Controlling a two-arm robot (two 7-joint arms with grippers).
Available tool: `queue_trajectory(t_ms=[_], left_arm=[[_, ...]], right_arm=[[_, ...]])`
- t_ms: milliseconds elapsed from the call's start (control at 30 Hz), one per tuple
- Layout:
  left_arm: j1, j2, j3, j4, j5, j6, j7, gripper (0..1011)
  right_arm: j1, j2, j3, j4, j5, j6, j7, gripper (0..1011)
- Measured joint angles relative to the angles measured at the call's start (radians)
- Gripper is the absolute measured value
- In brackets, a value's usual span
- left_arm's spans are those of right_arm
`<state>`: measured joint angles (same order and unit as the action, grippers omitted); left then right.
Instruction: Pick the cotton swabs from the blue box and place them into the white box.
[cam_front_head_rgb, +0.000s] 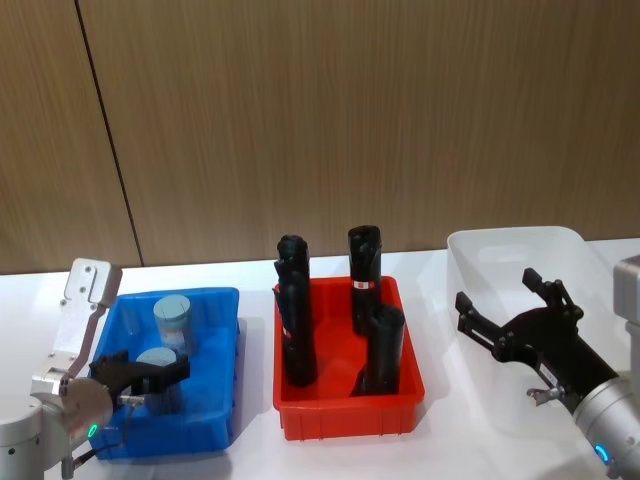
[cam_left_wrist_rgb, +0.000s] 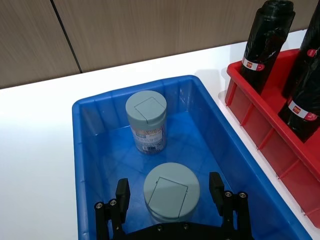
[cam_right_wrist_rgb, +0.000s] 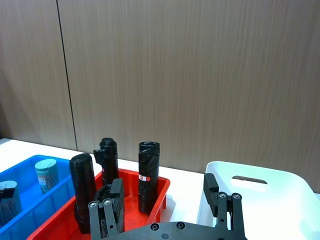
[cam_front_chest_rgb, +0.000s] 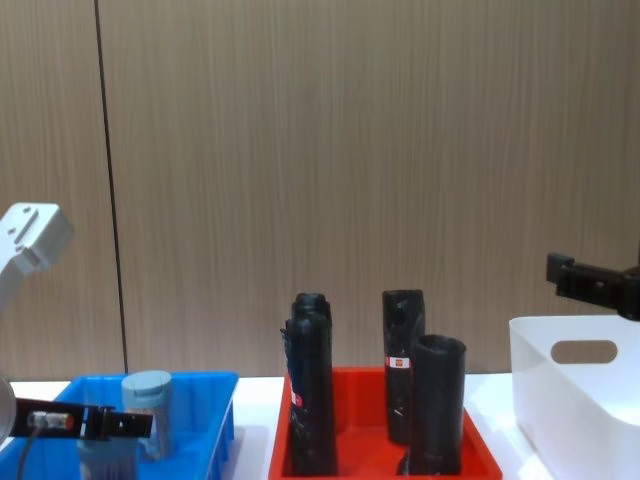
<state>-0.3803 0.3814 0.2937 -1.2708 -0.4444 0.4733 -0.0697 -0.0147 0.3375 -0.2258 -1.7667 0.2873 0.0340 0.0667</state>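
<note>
Two cotton swab jars stand in the blue box (cam_front_head_rgb: 218, 294). The far jar (cam_front_head_rgb: 172, 318) (cam_left_wrist_rgb: 146, 121) stands free near the back wall. The near jar (cam_front_head_rgb: 157, 362) (cam_left_wrist_rgb: 171, 191) sits between the fingers of my left gripper (cam_front_head_rgb: 160, 373) (cam_left_wrist_rgb: 169, 190), which is open with a gap on each side of the lid. In the chest view the left gripper (cam_front_chest_rgb: 105, 424) is low inside the blue box (cam_front_chest_rgb: 205, 386). My right gripper (cam_front_head_rgb: 497, 290) (cam_right_wrist_rgb: 163, 188) hangs open and holds nothing, at the front left corner of the white box (cam_front_head_rgb: 512, 238) (cam_right_wrist_rgb: 292, 200).
A red bin (cam_front_head_rgb: 345, 412) with several tall black cylinders (cam_front_head_rgb: 296, 325) stands between the blue box and the white box. A wooden wall runs behind the white table (cam_front_head_rgb: 250, 440).
</note>
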Motion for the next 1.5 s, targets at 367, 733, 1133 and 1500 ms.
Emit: queue_trajectory(t_ms=[367, 733, 1133, 1500], left_arm=[[-0.026, -0.011, 0.004, 0.058, 0.025, -0.006, -0.039, 968], [-0.037, -0.018, 0.006, 0.089, 0.032, -0.019, -0.07, 691], [-0.029, -0.016, 0.005, 0.083, 0.038, -0.064, -0.086, 670], [-0.002, 0.005, 0.002, 0.02, 0.069, -0.161, -0.142, 670]], right_arm=[[0.0, 0.0, 0.0, 0.0, 0.0, 0.0, 0.0, 1002], [0.0, 0.0, 0.0, 0.0, 0.0, 0.0, 0.0, 1002], [0.0, 0.0, 0.0, 0.0, 0.0, 0.0, 0.0, 1002], [0.0, 0.0, 0.0, 0.0, 0.0, 0.0, 0.0, 1002]])
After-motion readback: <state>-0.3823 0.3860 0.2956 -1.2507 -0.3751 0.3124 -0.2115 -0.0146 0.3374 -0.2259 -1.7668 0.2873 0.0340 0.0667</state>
